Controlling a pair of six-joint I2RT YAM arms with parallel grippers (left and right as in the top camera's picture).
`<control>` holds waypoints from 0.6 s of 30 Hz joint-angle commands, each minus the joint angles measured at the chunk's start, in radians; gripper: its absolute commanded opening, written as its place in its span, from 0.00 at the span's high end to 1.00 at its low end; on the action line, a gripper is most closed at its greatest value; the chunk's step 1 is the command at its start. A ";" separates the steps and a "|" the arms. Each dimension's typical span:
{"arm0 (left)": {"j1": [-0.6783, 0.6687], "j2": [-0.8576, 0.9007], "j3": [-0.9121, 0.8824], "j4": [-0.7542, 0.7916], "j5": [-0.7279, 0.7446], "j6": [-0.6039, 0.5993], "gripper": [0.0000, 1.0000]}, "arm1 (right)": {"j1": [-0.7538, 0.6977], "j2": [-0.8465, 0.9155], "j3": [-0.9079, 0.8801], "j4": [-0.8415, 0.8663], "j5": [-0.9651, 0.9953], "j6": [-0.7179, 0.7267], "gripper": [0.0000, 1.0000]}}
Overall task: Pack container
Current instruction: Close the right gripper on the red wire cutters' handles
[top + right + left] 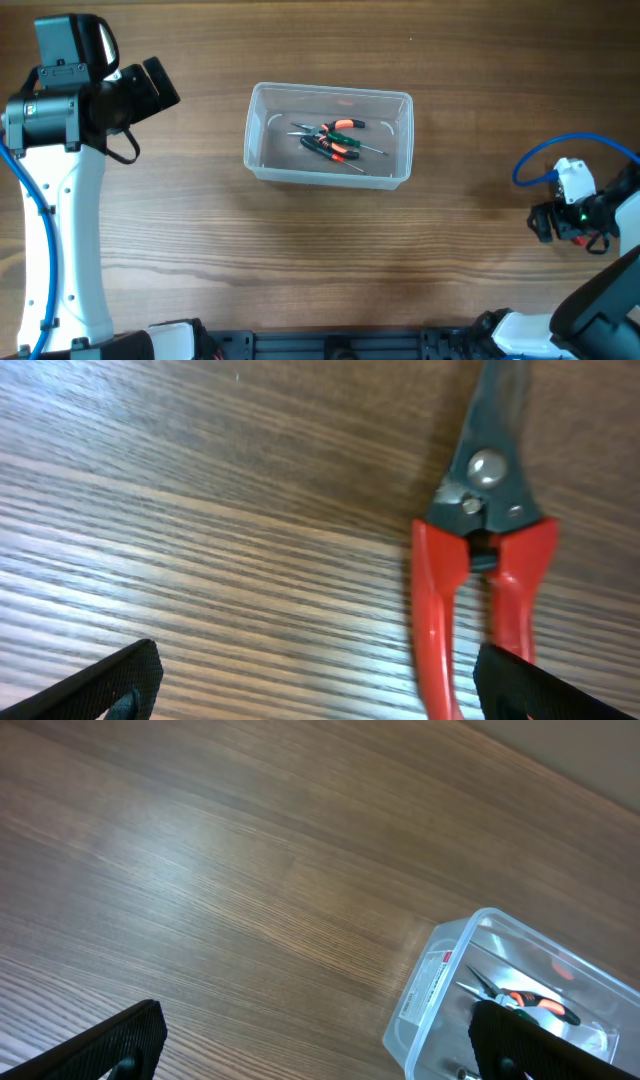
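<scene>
While looking down past the right gripper [318, 690], can make out red-handled pliers [485, 580] lying flat on the table [200, 510], handles toward the camera, nose pointing away and cut off at the top edge. Shows that gripper spread wide with nothing held: one finger [115, 680] well to the side of the pliers, the other right at the nearer handle, though cannot tell whether touching. Reads as the pick-up step for one more item, grasp not yet made. Places the container [256, 130] mid-table in the overhead view, upright, well apart from both arms, with several orange- and green-handled tools [335, 140] already lying inside. Finds the left gripper [315, 1050] likewise wide open and empty, hanging over bare wood with a corner of the container at the lower right of its view. Calls next, by judgement, for sliding the right gripper sideways until both handles sit between the fingers instead of beside one, then lowering, closing firmly, lifting clear, and carrying across to the open top for release. Worth minding an off-centre pinch: could let the pliers skid on the wood or swing once lifted.
</scene>
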State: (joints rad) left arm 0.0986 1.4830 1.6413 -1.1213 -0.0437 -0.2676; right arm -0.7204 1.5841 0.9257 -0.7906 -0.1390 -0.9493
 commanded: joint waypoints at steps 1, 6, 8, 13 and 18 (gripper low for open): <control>0.005 0.005 0.002 0.003 0.001 -0.002 0.00 | -0.014 0.039 -0.011 0.022 0.020 -0.016 0.00; 0.005 0.005 0.002 0.003 0.001 -0.002 0.00 | -0.014 0.082 -0.011 0.054 0.020 -0.016 0.00; 0.005 0.005 0.002 0.002 0.001 -0.003 0.00 | -0.014 0.105 -0.011 0.061 0.021 -0.016 0.00; 0.005 0.005 0.002 0.002 0.001 -0.010 0.00 | -0.014 0.143 -0.011 0.085 0.024 -0.016 0.00; 0.005 0.005 0.002 0.002 0.001 -0.032 0.00 | -0.014 0.167 -0.011 0.103 0.035 -0.017 0.04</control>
State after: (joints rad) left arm 0.0986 1.4830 1.6413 -1.1213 -0.0437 -0.2714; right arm -0.7303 1.7237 0.9222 -0.6964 -0.1215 -0.9489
